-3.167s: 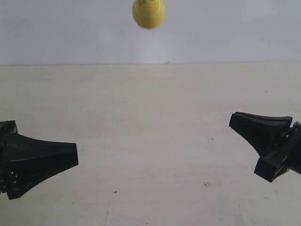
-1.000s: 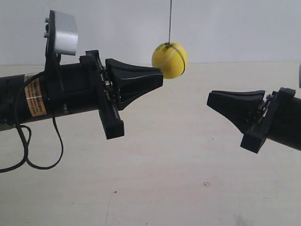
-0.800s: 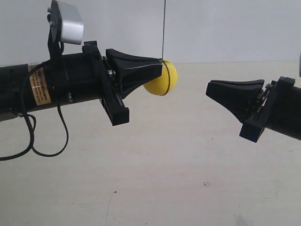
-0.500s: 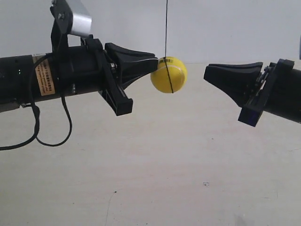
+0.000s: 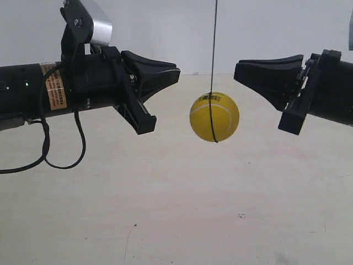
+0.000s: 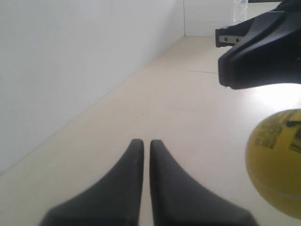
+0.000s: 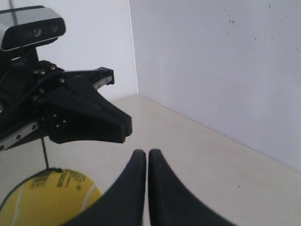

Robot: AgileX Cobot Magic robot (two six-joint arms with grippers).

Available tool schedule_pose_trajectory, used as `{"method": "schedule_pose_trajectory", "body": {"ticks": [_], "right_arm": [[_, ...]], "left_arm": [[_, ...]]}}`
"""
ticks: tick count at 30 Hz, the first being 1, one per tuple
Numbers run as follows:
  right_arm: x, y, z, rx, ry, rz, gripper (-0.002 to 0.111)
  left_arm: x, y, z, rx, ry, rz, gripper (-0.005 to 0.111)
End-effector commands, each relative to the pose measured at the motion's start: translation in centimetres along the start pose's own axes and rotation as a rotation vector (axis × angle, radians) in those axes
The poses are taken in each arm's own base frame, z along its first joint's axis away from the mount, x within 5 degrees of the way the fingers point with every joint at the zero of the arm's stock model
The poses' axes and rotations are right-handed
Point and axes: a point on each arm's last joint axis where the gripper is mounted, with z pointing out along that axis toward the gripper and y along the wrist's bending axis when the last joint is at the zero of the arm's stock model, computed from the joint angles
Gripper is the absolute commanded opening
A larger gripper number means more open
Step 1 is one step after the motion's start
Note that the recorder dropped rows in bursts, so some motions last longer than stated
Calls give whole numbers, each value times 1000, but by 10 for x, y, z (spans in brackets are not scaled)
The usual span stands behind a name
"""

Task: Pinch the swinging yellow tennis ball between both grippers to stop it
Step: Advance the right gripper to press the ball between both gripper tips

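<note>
Half a second before, the ball (image 5: 214,117) sat against the tip of the arm at the exterior view's left (image 5: 83,88). It had since swung clear and hung lower on its string (image 5: 214,49), between the two tips but touching neither. Seen from the ball, that arm's tip lay at about 11 o'clock and the tip of the arm at the exterior view's right (image 5: 331,88) at about 1 o'clock. The latter had risen and edged inward, so the tips stood roughly level, facing each other above the ball.

The pinch was therefore not made. The ball looked free and probably still in motion, and both tips seemed to need to drop to its height before closing in.

The left gripper (image 6: 146,142) had its jaws drawn together with only a hairline slit, holding nothing. The right gripper (image 7: 147,152) was the same.

The ball carried dark barcode-like print near its top, blurred in both wrist views and unreadable. An orange sticker (image 5: 55,91) on the arm at the exterior view's left bore small text too fine to read.
</note>
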Motion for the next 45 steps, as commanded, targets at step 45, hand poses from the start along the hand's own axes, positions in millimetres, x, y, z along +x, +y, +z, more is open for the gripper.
{"method": "schedule_pose_trajectory", "body": {"ticks": [45], "right_arm": [[40, 11, 34, -184, 173, -56, 0]], "left_arm": [[16, -7, -3, 87, 214, 130, 5]]}}
